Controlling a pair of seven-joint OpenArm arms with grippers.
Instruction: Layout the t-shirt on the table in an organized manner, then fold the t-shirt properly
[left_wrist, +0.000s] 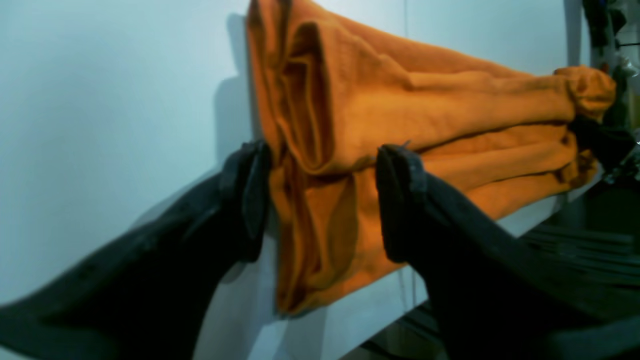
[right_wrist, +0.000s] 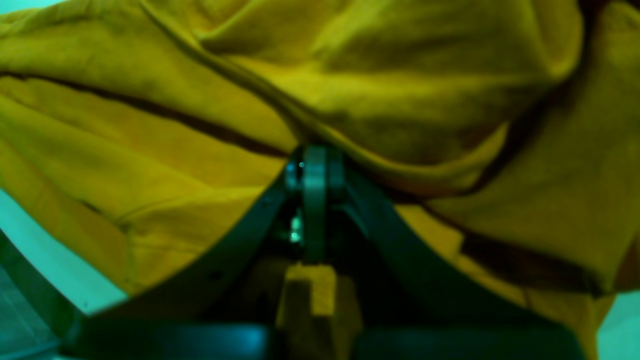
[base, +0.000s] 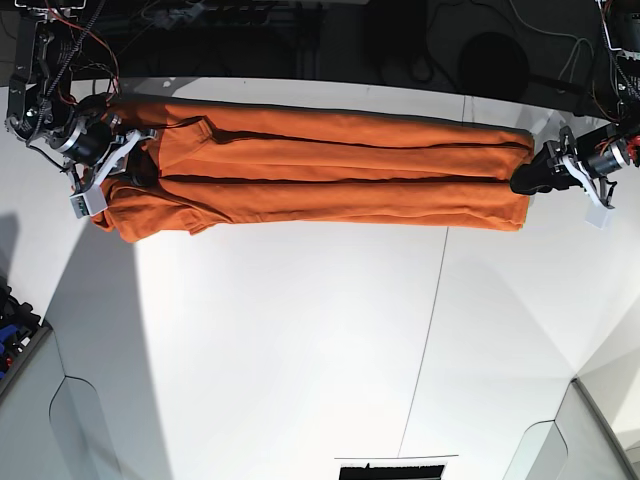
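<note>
Two arms stretch one t-shirt (base: 320, 175) into a long band across the far part of the white tabletop (base: 300, 330), close to its dark far edge. At the left of the base view, the right end effector (base: 128, 160) sits at the sleeve end of the burnt-orange cloth; the right wrist view shows its fingers (right_wrist: 315, 170) pressed together with folds of the t-shirt (right_wrist: 165, 160) pinched at the tips and draping over them. The band runs rightward in several lengthwise folds, dark creases between them, crossing the thin dark seam line (base: 432, 300). At the right, the left end effector (base: 530, 178) meets the other end; in the left wrist view its black fingers (left_wrist: 400, 200) stand apart with bunched cloth (left_wrist: 345, 150) between them, and whether they grip it cannot be told.
</note>
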